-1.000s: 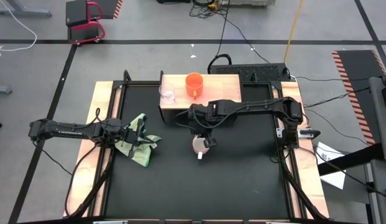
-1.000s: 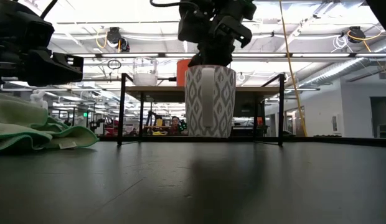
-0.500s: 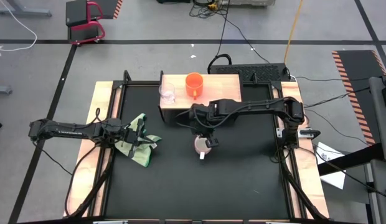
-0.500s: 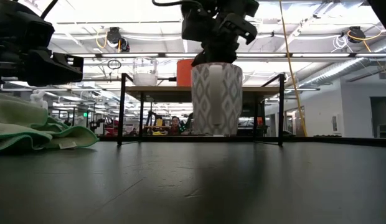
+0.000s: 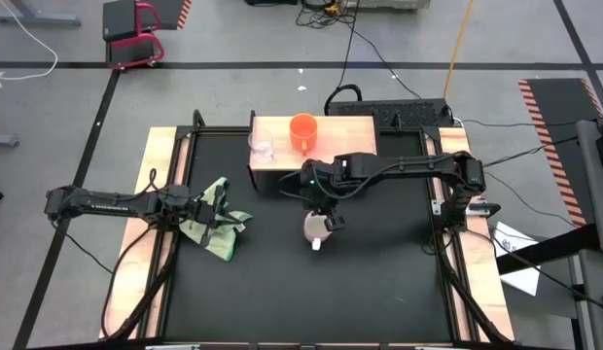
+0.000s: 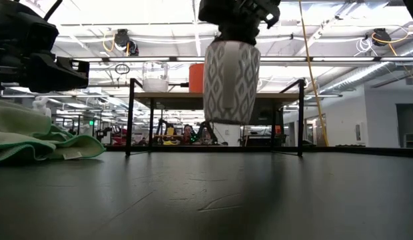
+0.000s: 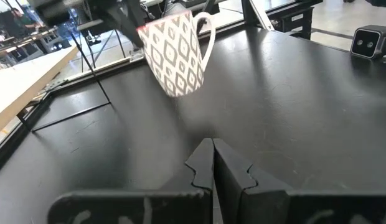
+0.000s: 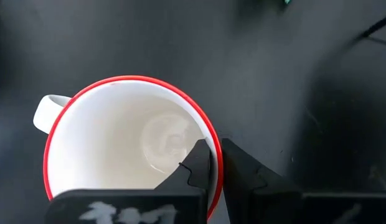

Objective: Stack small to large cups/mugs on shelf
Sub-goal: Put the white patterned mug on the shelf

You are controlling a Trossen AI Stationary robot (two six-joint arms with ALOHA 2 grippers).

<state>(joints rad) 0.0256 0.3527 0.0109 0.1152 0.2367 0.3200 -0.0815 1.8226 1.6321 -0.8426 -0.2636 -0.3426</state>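
— So where do we stand with the white mug [image 6: 231, 81]?

— We have it off the table. Our right gripper [image 8: 215, 163] pinches its red rim, one finger inside and one outside, and it hangs clear of the black surface, in front of the shelf [image 5: 355, 131].

— And the others?

— The orange mug [image 5: 302, 131] and the clear glass cup [image 5: 261, 146] both stand on the shelf top, apart from each other. Our left gripper [image 7: 212, 163] waits by the green cloth [image 5: 212, 224], fingers pressed together on nothing.

— What worries us?

— The grip is only a rim pinch, and from the left wrist view the mug looks tilted. We judge it could swing or slip if we move quickly. Carrying it too low could knock it against the shelf edge, and coming in carelessly could bump the orange mug or the glass.
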